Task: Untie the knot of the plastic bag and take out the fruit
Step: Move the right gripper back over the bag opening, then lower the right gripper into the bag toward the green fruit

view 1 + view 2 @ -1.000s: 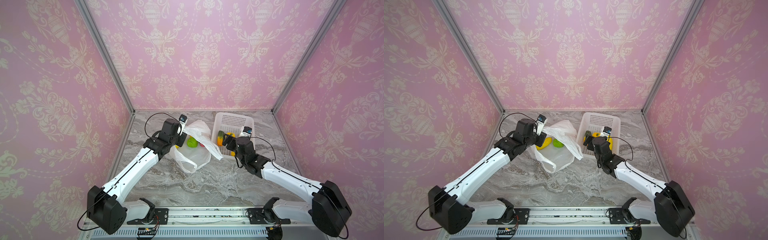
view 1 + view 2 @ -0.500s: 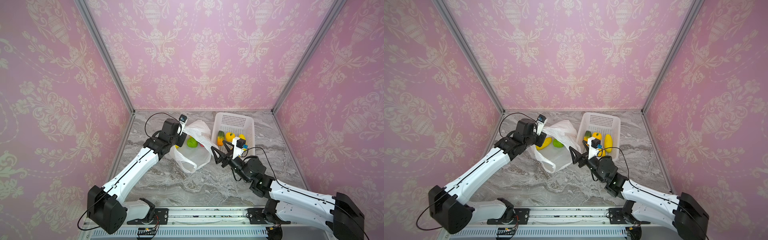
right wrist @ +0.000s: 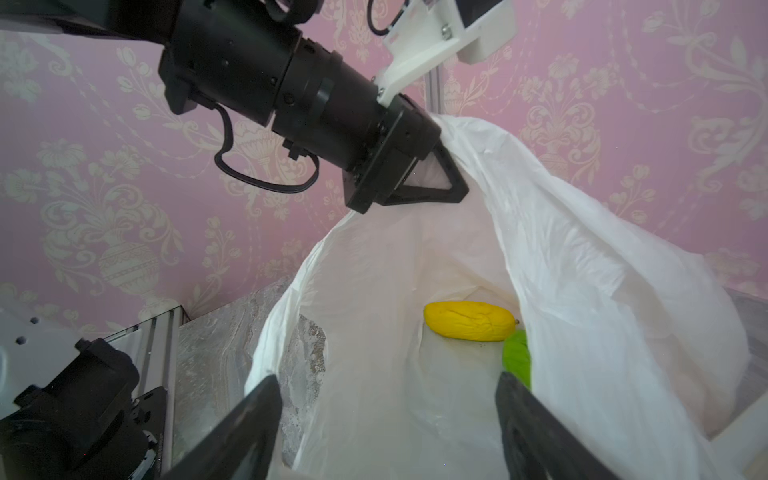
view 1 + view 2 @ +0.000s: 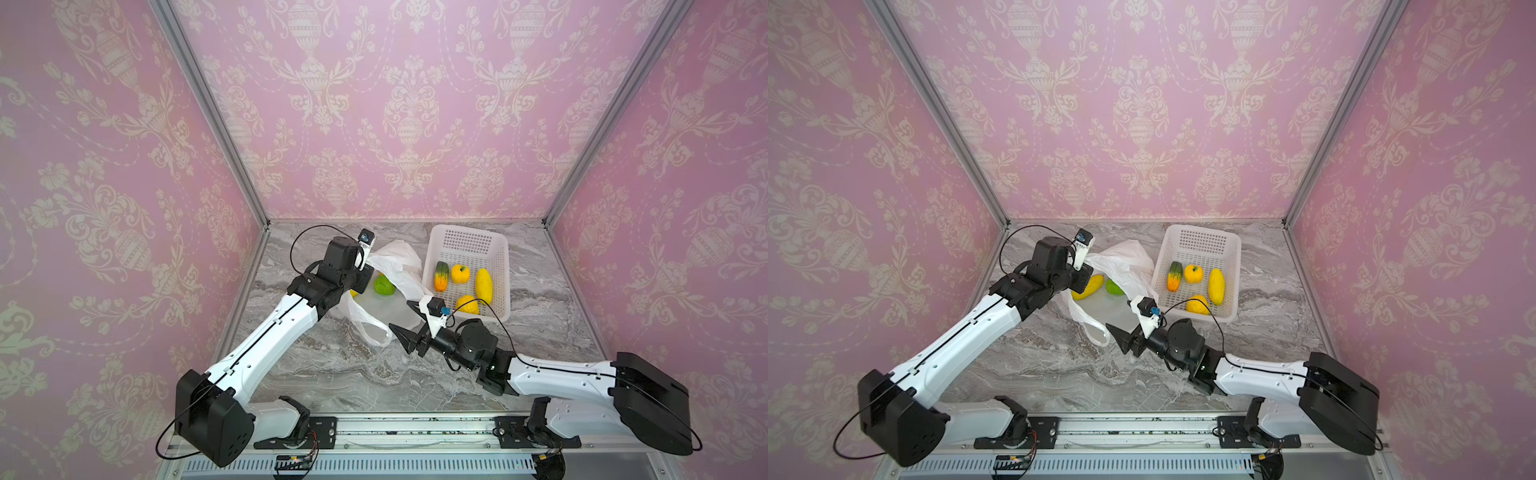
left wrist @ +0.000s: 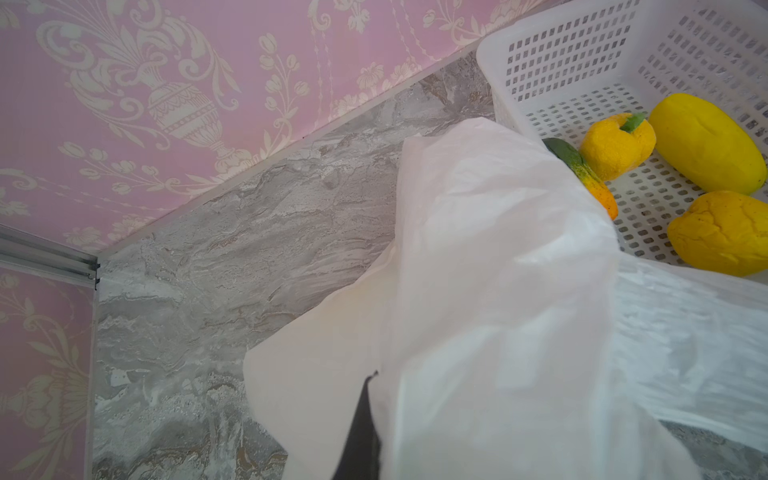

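Observation:
The plastic bag point(image 4: 395, 266) lies open on the marble table point(image 4: 332, 374) in both top views. My left gripper point(image 3: 451, 183) is shut on the bag's upper edge and holds it raised, and the film drapes over its dark finger point(image 5: 361, 428). Inside lie a yellow fruit point(image 3: 469, 326) and a green fruit point(image 3: 517, 357), also seen in a top view as yellow fruit point(image 4: 1088, 286) and green fruit point(image 4: 1115, 286). My right gripper point(image 3: 386, 378) is open and empty at the bag's mouth, pointing in. A loose handle loop point(image 4: 370, 328) lies beside it. No knot shows.
A white perforated basket point(image 4: 469, 245) stands right of the bag and holds several fruits: a green-to-orange one point(image 4: 441, 276), an orange-yellow one point(image 4: 460, 274) and two yellow ones. Pink walls close in the back and both sides. The arm rail point(image 4: 415, 432) runs along the front.
My right gripper has left the basket, swung slightly up and forward, and now points into the bag's mouth, jaws slightly narrower. The left arm and the raised bag edge have not moved.

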